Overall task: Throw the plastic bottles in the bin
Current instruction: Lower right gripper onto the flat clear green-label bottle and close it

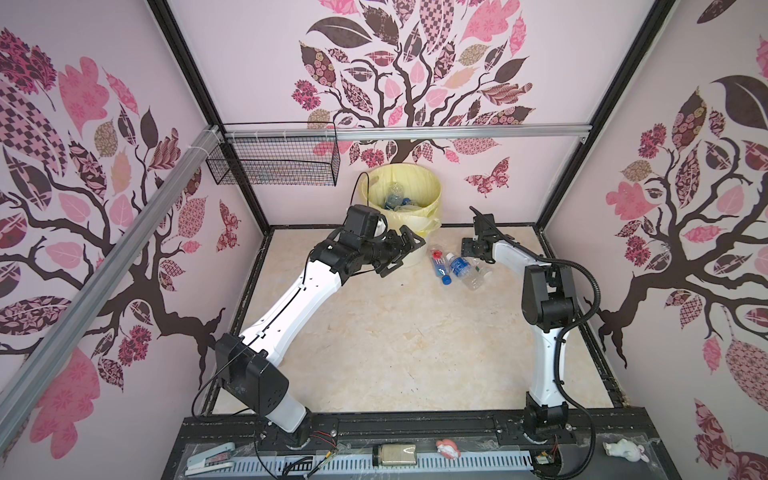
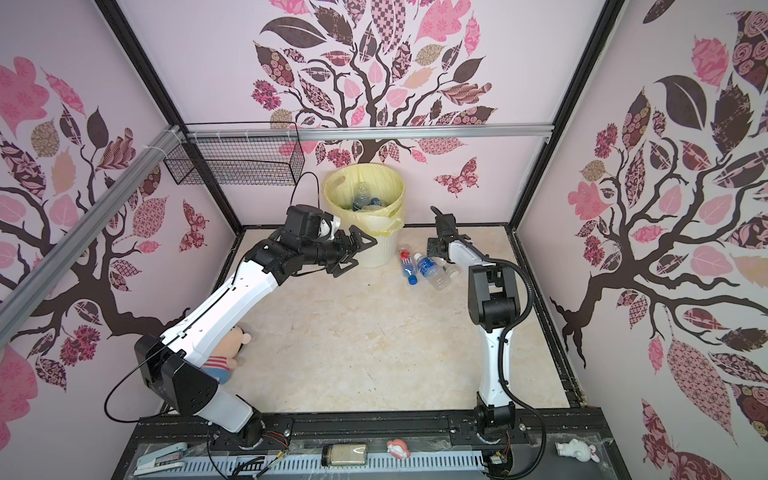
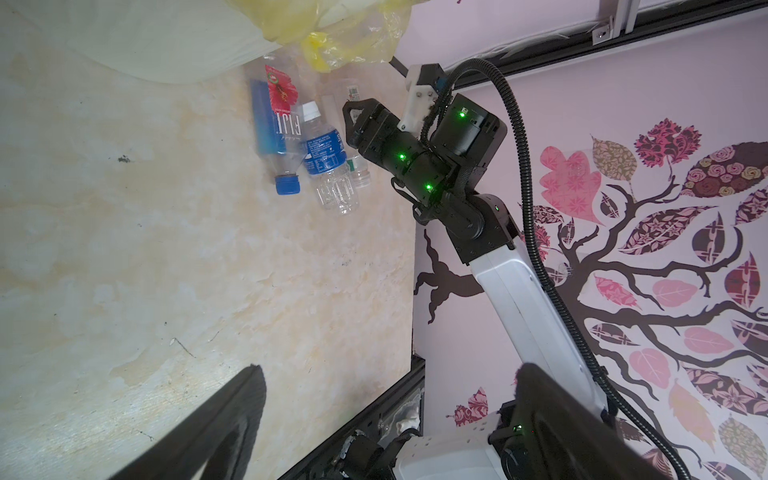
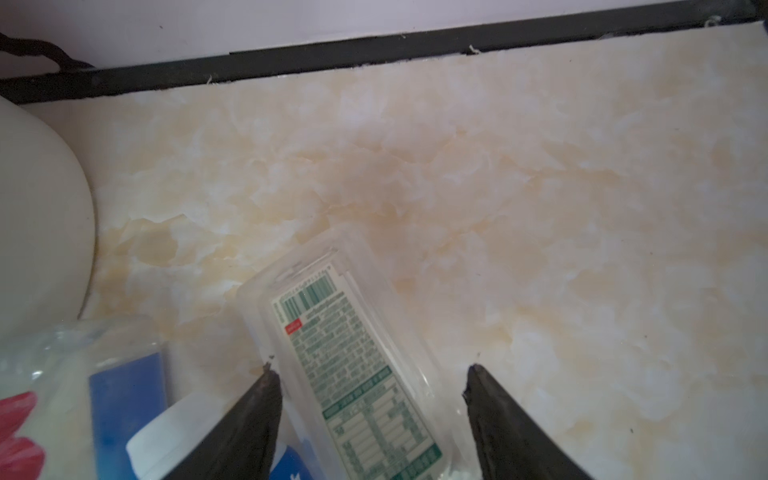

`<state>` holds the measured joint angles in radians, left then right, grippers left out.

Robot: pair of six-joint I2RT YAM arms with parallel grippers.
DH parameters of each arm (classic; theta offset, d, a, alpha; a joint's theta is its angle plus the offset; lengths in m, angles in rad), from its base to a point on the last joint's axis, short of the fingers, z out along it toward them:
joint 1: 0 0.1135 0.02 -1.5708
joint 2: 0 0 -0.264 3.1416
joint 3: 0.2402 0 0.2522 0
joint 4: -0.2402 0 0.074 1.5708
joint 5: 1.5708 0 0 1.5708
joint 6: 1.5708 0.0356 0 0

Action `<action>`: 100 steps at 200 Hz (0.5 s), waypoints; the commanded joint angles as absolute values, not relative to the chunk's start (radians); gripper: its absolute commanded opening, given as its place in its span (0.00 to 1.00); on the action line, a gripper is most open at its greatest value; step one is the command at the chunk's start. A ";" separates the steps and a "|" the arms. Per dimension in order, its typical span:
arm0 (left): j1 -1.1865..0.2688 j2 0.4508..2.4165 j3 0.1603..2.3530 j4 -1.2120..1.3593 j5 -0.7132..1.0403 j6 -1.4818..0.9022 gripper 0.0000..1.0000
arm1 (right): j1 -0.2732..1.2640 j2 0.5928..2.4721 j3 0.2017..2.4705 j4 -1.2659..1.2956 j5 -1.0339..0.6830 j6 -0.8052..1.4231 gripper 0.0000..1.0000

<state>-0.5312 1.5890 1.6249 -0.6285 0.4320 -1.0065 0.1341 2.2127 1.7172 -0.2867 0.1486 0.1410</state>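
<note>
Mostly hidden from above, right gripper (image 4: 372, 370) straddling green-labelled bottle (image 4: 332, 316), jaws half-wide, contact unclear, left gripper (image 1: 404, 257) hanging wide-jawed beside the bin (image 1: 434, 189) by the table's (image 1: 395, 332) far edge.

Robot lab booth, black metal frame (image 1: 187, 66), tree-decal walls (image 1: 257, 83), marbled tabletop (image 1: 395, 332)

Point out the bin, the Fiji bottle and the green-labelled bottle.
bin (image 2: 382, 251): a top view, ribbed outer wall.
Fiji bottle (image 3: 270, 124): left wrist view, blue label.
green-labelled bottle (image 4: 353, 365): right wrist view, printed label.
</note>
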 commanded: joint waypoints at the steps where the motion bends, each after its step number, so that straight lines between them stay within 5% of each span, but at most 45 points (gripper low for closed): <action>1: -0.531 1.601 1.630 -0.607 0.440 -1.005 0.97 | 0.129 2.263 1.753 -0.321 0.132 0.139 0.72; 100: -0.532 1.617 1.638 -0.610 0.442 -1.012 0.97 | 0.108 2.255 1.743 -0.322 0.126 0.149 0.56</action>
